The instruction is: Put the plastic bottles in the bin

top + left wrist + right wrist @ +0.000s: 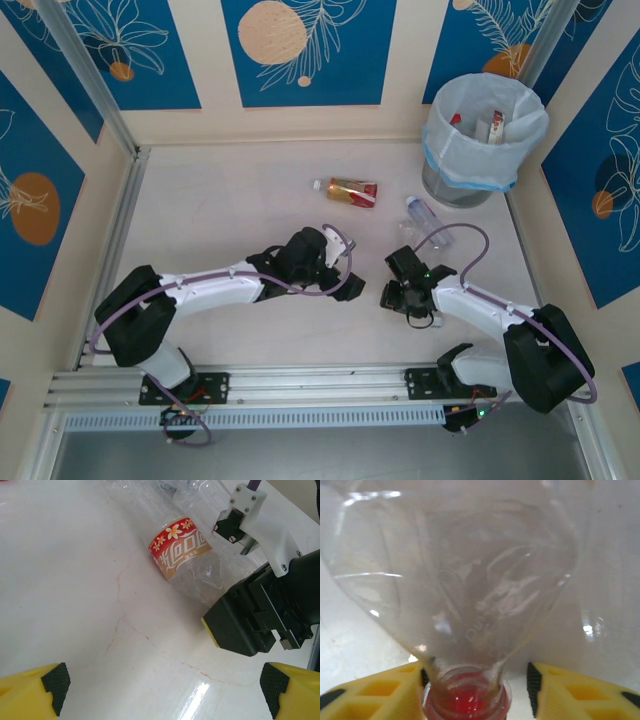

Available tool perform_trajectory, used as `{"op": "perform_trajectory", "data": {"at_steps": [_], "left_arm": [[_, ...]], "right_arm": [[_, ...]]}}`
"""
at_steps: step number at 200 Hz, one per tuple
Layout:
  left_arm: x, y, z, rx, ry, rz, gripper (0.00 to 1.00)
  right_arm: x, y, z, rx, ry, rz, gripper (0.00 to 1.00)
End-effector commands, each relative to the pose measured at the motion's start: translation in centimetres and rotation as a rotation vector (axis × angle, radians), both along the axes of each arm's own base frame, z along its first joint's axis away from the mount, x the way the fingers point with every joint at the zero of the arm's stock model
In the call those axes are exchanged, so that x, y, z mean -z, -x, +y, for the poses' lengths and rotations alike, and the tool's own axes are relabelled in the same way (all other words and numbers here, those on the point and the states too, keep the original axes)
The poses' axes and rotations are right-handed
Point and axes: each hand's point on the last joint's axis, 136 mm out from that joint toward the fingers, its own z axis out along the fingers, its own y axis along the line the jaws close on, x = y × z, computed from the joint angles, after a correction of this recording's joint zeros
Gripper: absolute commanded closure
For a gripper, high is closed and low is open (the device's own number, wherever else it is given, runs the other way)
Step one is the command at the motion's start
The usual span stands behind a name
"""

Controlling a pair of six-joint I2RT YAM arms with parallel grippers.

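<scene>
my right claw (476, 682) part-open astride the neck of the clear bottle (465, 580), one pad off it; left claw (162, 687) gaping, empty.

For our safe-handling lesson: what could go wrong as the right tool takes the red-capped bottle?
The right tool flanks only the narrow neck of the red-capped bottle, with a gap on one side; the smooth bottle could slip or swing. The open left tool sits close by; the arms might collide.

Red bottle label (178, 547): white stylised characters, not legible.
</scene>
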Motion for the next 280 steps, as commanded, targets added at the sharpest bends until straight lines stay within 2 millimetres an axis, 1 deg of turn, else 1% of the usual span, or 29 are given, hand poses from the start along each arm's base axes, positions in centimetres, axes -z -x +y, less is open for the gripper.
{"op": "perform_trajectory", "data": {"at_steps": [1, 48, 81, 128, 136, 155, 179, 232, 252, 280], "left_arm": [[-1.0, -0.1, -0.7, -0.005, 0.033, -0.023, 0.01], [-1.0, -0.2, -0.7, -0.010, 0.040, -0.028, 0.01], [-1.4, -0.6, -0.2, -0.043, 0.050, -0.050, 0.01], [-1.7, -0.6, 0.3, -0.057, 0.053, -0.062, 0.01], [-1.8, -0.5, 0.3, -0.058, 0.055, -0.057, 0.01], [-2.7, -0.5, 0.1, -0.058, 0.083, -0.056, 0.01], [-3.4, -1.0, 0.4, -0.092, 0.094, -0.075, 0.01], [-3.0, -2.3, 1.8, -0.193, 0.064, -0.084, 0.01], [-3.1, -2.6, 2.1, -0.215, 0.067, -0.085, 0.01], [-3.2, -2.9, 2.5, -0.240, 0.076, -0.089, 0.01]], "right_arm": [[0.4, 0.0, 0.3, 0.016, -0.019, -0.014, 0.54], [-0.1, -0.2, 0.5, 0.007, -0.027, -0.032, 0.70], [-0.8, -0.5, 0.9, -0.014, -0.036, -0.066, 0.79], [-2.2, -1.2, 1.6, -0.034, -0.065, -0.134, 1.00], [-2.6, -1.3, 1.8, -0.037, -0.074, -0.145, 1.00], [-3.7, -1.8, 2.4, -0.045, -0.095, -0.179, 1.00], [-5.3, -2.6, 2.9, -0.066, -0.120, -0.232, 1.00], [-8.8, -4.1, 4.0, -0.118, -0.184, -0.387, 1.00], [-10.3, -4.7, 4.3, -0.137, -0.201, -0.451, 1.00], [-11.9, -5.3, 4.8, -0.133, -0.240, -0.503, 1.00]]}}
